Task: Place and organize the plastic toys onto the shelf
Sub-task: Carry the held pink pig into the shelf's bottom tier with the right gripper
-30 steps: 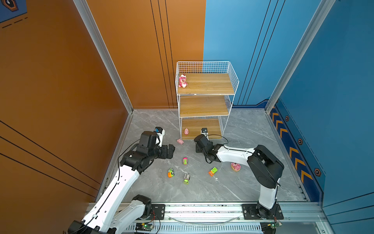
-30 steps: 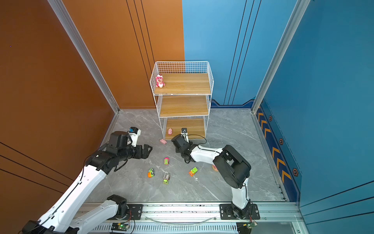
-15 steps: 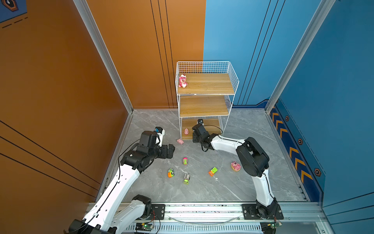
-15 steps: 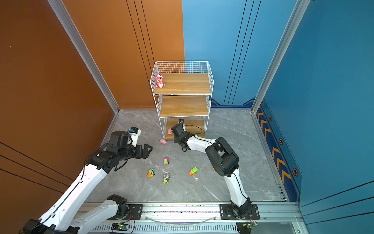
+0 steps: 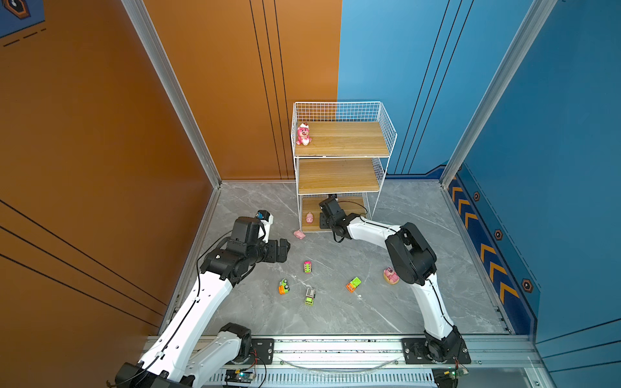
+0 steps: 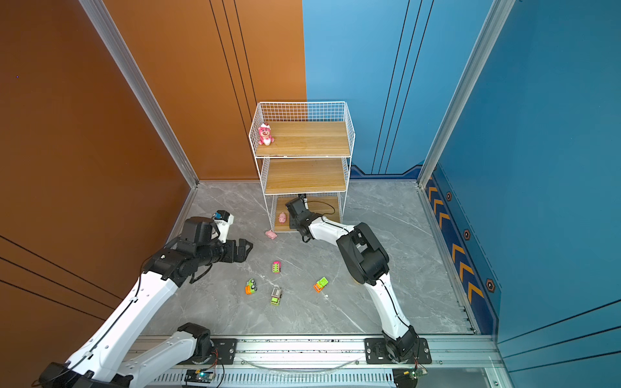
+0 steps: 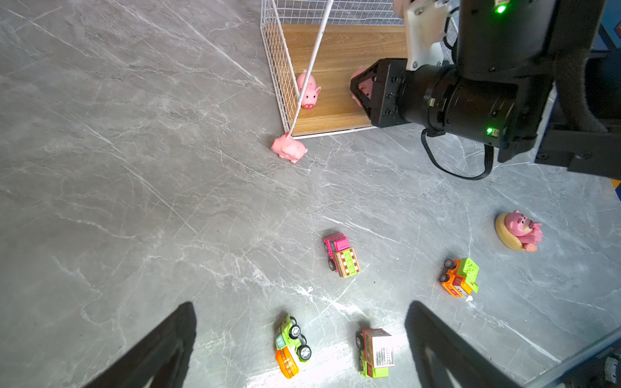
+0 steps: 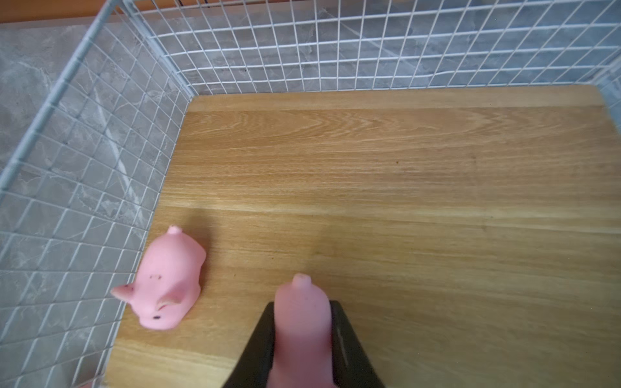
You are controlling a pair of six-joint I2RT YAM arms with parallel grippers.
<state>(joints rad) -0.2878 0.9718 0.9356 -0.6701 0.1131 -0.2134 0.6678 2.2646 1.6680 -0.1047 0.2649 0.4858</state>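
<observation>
The white wire shelf (image 5: pixel 342 139) (image 6: pixel 302 139) stands at the back. My right gripper (image 8: pixel 302 304) reaches into its bottom tier, shut on a pale pink pig (image 8: pixel 300 322). A second pig (image 8: pixel 166 282) (image 5: pixel 309 218) lies on that board by the left mesh. A third pig (image 5: pixel 299 234) (image 7: pixel 289 149) lies on the floor at the shelf's front left corner. Several toy vehicles (image 5: pixel 307 267) (image 7: pixel 341 255) are scattered on the floor. My left gripper (image 5: pixel 284 250) (image 7: pixel 300 307) hangs open left of them, holding nothing.
A pink bear (image 5: pixel 303 134) sits at the left of the top tier. Another pink bear on a tan base (image 5: pixel 390 275) (image 7: pixel 519 231) lies on the floor beside my right arm's elbow. Orange and blue walls close in the grey marble floor (image 5: pixel 369 312).
My right arm has stretched forward from the floor in front of the shelf into the bottom tier, carrying the pig. The left arm has stayed still.
</observation>
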